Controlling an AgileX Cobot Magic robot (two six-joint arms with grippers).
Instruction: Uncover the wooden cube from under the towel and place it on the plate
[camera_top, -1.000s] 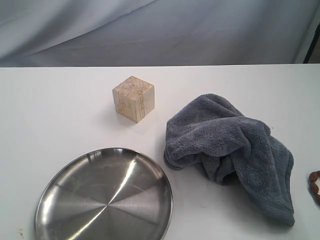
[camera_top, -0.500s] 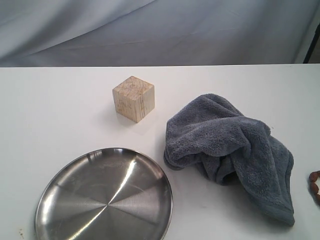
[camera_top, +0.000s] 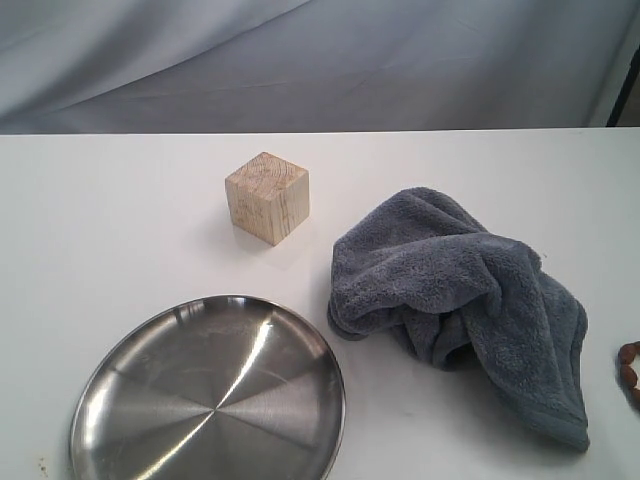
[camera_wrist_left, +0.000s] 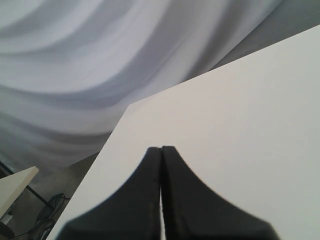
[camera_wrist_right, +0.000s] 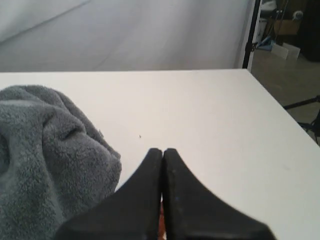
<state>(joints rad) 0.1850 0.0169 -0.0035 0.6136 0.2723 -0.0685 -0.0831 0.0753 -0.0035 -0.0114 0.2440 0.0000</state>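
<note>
The wooden cube (camera_top: 267, 197) stands bare on the white table, uncovered, behind the plate. The steel plate (camera_top: 210, 393) lies at the front left with nothing on it. The grey-blue towel (camera_top: 462, 303) is bunched in a heap to the right of the cube, apart from it. No gripper shows in the exterior view. In the left wrist view my left gripper (camera_wrist_left: 161, 149) is shut, over bare table near an edge. In the right wrist view my right gripper (camera_wrist_right: 162, 150) is shut and empty, with the towel (camera_wrist_right: 47, 155) beside it.
A small brown thing (camera_top: 629, 367) peeks in at the right edge of the exterior view. A pale drape hangs behind the table (camera_top: 120, 220). The right wrist view shows the table's far corner and a black stand (camera_wrist_right: 251, 32) beyond it.
</note>
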